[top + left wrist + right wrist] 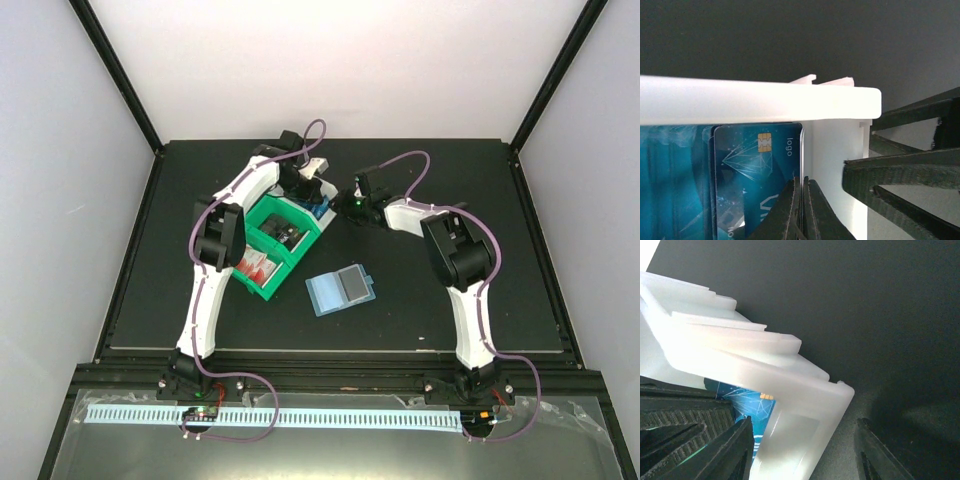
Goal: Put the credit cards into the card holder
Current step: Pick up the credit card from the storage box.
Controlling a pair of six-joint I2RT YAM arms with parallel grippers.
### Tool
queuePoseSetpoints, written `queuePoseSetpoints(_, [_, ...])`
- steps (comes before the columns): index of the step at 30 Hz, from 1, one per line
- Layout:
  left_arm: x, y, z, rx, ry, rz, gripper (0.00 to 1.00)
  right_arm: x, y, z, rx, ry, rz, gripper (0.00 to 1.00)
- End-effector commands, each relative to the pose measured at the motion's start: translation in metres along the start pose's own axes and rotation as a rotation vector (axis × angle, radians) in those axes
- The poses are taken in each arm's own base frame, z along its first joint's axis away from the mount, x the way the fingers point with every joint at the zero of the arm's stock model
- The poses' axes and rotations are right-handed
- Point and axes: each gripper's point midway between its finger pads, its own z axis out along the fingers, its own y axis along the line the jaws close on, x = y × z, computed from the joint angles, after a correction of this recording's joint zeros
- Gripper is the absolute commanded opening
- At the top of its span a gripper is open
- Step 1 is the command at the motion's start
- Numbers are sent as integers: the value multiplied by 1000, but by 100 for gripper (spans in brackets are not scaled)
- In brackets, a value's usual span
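Observation:
Several blue credit cards (760, 170) stand in a white bin (760, 100) at the far end of the bin row (322, 192). My left gripper (802, 200) reaches into this bin (312, 190) and is shut on the edge of the outermost blue card. My right gripper (805, 455) is open and straddles the white bin's corner wall (805, 405), one finger inside and one outside; it also shows in the top view (347, 205). A blue card (747, 407) shows behind that wall. The teal-blue card holder (340, 288) lies open on the table, with neither gripper near it.
Two green bins (272, 250) sit next to the white one, holding black cards (290, 238) and red-and-white cards (258, 268). The right gripper's fingers (900, 175) show at the right of the left wrist view. The black mat (440, 290) has raised edges.

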Motion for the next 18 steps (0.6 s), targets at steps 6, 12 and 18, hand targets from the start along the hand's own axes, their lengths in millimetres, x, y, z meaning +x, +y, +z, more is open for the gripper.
queuePoseSetpoints(6, [-33,-4,-86,-112,-150,18,2,-9,41,-41,-93,-29,-84,65])
queuePoseSetpoints(12, [-41,-11,-114,-38,-213,-69,2,-9,73,-58,-226,-11,-113,74])
queuePoseSetpoints(18, [-48,-17,-143,89,-279,-228,1,-3,110,-71,-402,50,-118,79])
